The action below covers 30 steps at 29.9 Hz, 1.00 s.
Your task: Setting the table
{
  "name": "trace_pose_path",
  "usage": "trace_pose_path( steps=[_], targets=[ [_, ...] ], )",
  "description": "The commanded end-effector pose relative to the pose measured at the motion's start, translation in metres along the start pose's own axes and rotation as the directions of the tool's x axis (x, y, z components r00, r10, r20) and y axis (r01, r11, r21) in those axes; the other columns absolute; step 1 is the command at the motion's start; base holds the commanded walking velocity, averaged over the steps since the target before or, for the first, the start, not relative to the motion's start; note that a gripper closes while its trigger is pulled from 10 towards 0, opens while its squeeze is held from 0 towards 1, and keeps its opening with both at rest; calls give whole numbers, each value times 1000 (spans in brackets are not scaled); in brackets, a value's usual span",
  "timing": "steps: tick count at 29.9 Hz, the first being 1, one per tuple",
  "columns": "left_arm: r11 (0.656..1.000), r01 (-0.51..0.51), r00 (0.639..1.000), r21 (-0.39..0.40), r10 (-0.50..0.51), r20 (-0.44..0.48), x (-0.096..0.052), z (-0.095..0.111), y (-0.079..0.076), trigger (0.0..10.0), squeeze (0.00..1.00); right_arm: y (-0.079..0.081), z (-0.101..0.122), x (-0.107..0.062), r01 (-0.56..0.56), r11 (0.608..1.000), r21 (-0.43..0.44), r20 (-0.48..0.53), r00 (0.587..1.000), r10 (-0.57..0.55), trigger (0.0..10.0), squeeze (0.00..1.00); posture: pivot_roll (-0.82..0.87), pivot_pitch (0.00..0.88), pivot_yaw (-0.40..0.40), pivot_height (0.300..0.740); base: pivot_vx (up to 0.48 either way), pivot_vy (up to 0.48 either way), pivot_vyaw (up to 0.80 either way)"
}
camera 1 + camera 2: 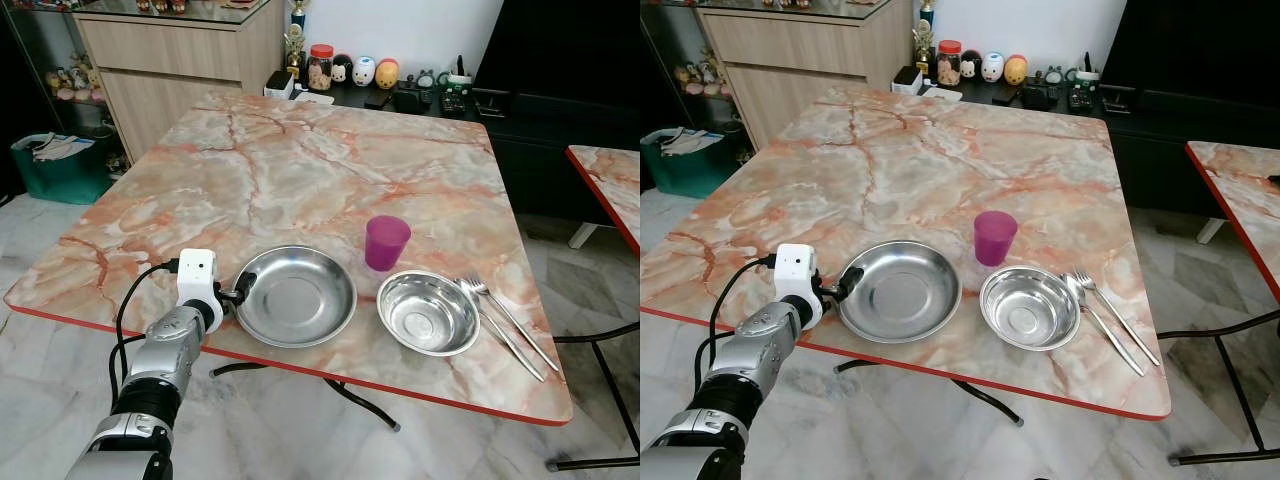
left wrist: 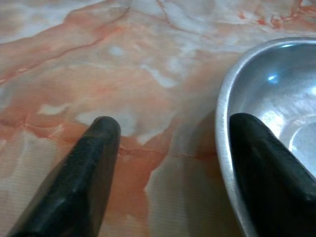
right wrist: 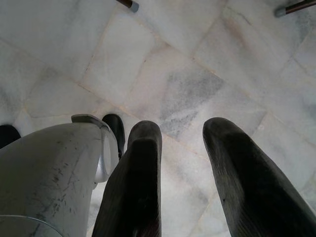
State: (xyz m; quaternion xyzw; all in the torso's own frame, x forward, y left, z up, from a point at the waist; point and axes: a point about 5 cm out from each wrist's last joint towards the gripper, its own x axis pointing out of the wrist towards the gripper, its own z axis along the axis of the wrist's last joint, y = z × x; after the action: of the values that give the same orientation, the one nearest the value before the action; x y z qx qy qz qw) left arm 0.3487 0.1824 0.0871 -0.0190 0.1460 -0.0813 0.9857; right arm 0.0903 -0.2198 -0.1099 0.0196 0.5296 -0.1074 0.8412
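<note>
A wide steel plate lies near the front edge of the marble table. To its right sit a steel bowl and, behind the gap between them, a purple cup. A fork and a spoon lie right of the bowl. My left gripper is open at the plate's left rim. In the left wrist view one finger is over the plate and the other rests outside above the table top. My right gripper hangs open over the floor.
A wooden cabinet stands behind the table at the left, with a teal bin beside it. A dark low sideboard with jars and figurines runs along the back. A second marble table and black metal legs are at the right.
</note>
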Motion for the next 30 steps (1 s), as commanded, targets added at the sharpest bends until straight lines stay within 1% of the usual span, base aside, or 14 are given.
trace_pose_path(
  steps=[1,8,23,28,30],
  targets=[
    [999,38,997,21,-36,-68,0,-11,-6,0,0,-3,1,0,5,1000,-3,2,1000,-5,10000,0,128,0,-53,728,0,0,0],
    [998,60,995,34,-57,-79,1,-10,-7,0,0,-3,1,0,7,1000,3,3,1000,-7,10000,0,128,0,-51,728,0,0,0],
    [997,65,995,32,-62,-72,0,-8,-7,0,0,-3,0,0,11,1000,7,-1,1000,-11,10000,0,129,0,-56,728,0,0,0],
    [998,52,997,32,-50,-56,-1,-6,-6,0,0,-4,-1,0,12,1000,6,-3,1000,-12,10000,0,131,0,-58,728,0,0,0],
    [999,27,999,29,-26,-26,0,-1,-4,0,0,-4,-1,0,13,1000,4,-4,1000,-13,10000,0,134,0,-59,728,0,0,0]
  ],
)
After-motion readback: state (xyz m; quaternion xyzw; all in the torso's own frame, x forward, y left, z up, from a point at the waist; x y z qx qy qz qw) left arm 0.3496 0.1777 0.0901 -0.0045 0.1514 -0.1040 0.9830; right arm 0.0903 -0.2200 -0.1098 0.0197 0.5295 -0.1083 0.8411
